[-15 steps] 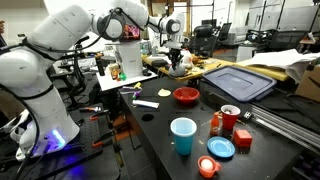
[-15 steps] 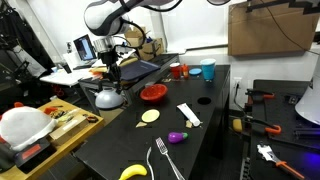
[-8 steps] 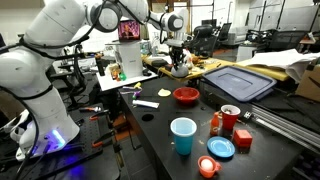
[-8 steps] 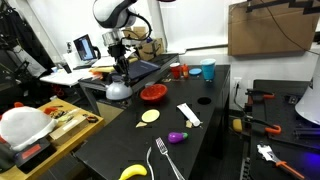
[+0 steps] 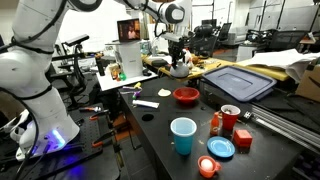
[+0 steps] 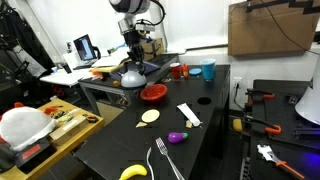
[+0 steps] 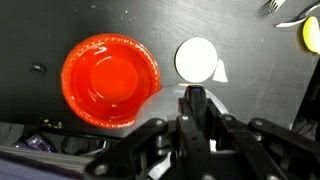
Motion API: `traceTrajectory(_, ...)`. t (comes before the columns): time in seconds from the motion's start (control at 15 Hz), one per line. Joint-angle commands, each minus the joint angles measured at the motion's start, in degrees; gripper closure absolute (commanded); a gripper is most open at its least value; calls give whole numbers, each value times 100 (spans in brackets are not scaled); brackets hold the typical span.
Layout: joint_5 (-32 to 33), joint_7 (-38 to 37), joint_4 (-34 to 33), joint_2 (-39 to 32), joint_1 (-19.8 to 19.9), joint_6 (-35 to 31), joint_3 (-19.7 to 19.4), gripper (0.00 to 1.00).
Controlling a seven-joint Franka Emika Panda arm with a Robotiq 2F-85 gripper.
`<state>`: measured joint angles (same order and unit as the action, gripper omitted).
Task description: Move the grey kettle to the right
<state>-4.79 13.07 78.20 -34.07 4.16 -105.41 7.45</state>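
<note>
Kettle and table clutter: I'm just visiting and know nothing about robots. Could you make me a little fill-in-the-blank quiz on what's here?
1. The pincer is shut on the top of a grey ___.
2. In the wrist view, the bowl is ___.
3. In an exterior view, the cup nearest the camera is ___.
4. Beside the banana lies a silver ___.
Missing words: kettle; red; blue; fork.
</note>
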Motion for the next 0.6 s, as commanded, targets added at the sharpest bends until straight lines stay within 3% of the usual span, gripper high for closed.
traceTrajectory(0.0,-273,-168,1137,899,45,-225,-234,95)
traceTrajectory(0.53,-535,-952,2253,1729,70,-489,-699,95)
